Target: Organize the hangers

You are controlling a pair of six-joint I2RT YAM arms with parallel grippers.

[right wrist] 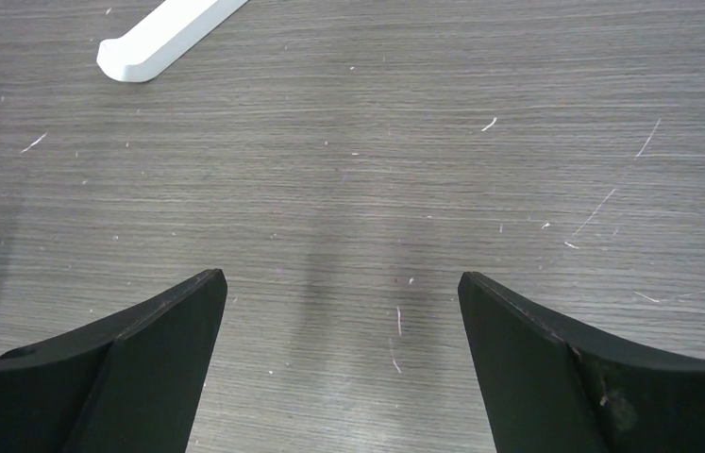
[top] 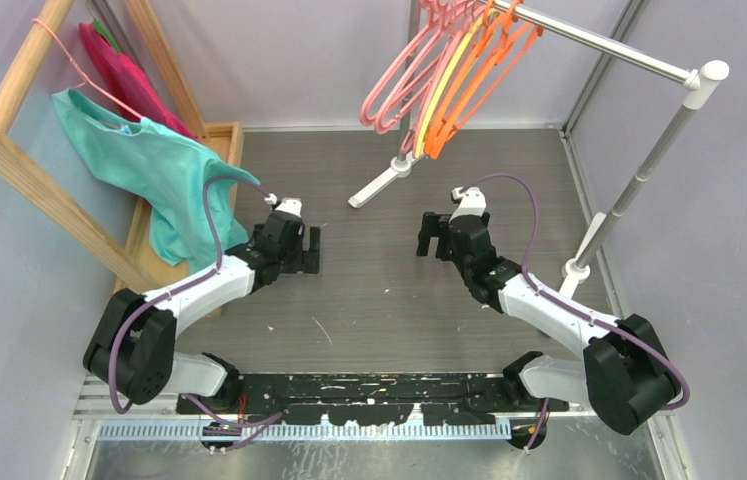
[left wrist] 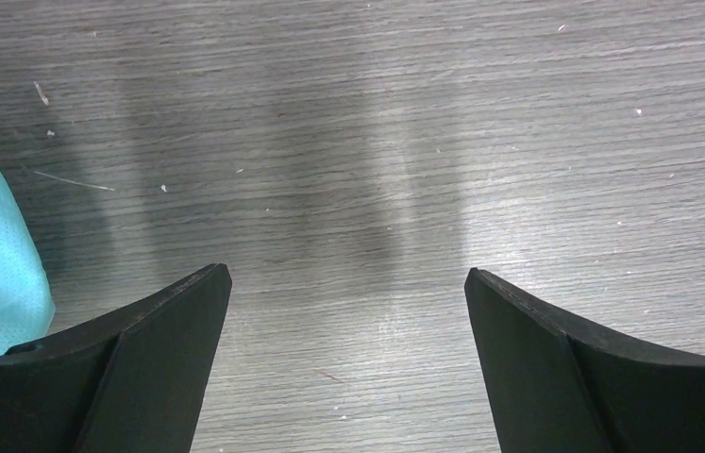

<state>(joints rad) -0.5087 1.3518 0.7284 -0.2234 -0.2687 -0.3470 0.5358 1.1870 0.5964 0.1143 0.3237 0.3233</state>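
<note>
Several bare hangers hang close together on the metal rail (top: 599,40) at the back: pink ones (top: 399,85) on the left, a yellow one (top: 446,80) in the middle, orange ones (top: 479,75) on the right. My left gripper (top: 311,250) is open and empty, low over the grey table at the left. My right gripper (top: 429,236) is open and empty over the table at the right, below the hangers. In the left wrist view the gripper (left wrist: 348,283) shows only bare table between its fingers, and so does the gripper in the right wrist view (right wrist: 342,283).
A wooden rack (top: 39,190) at the left carries a thin pink hanger draped with teal cloth (top: 149,165) and a red garment (top: 124,70). The white foot (top: 379,185) of the rail stand lies on the table; it also shows in the right wrist view (right wrist: 164,38). A stand pole (top: 639,175) rises at the right.
</note>
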